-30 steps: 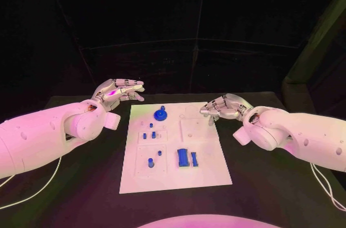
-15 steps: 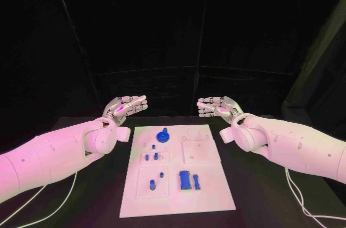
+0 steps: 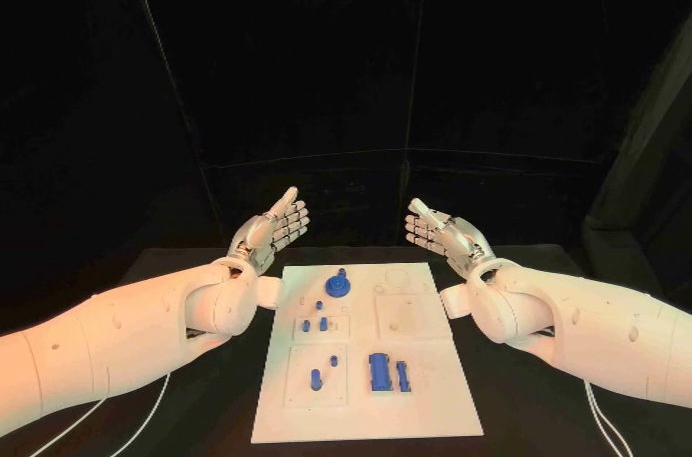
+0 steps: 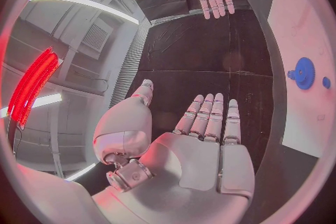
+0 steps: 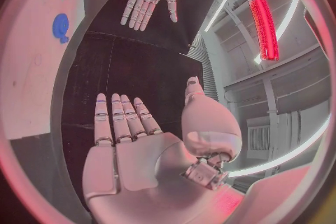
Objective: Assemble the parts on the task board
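My left hand (image 3: 274, 229) is raised above the table's (image 3: 173, 277) far left side, beyond the board's far left corner; its palm faces inward, its fingers are straight and together, the thumb points up, and it grasps nothing; from the left wrist camera the same hand (image 4: 203, 145) lies flat and released. Between my arms the white task board (image 3: 433, 377) lies lengthwise on the black table; near its far end sits a round blue gear-like part (image 3: 338, 285); below it are several small blue pegs (image 3: 315, 325), some lying, some standing, though I cannot tell which are seated; toward the near end, right of centre, lie two larger blue blocks (image 3: 384, 371) side by side. My right hand (image 3: 444, 237) is raised beyond the board's far right corner, palm inward, mirroring the left; its fingers are extended and it carries nothing; the right wrist camera shows that hand (image 5: 133, 140) flat and released too.
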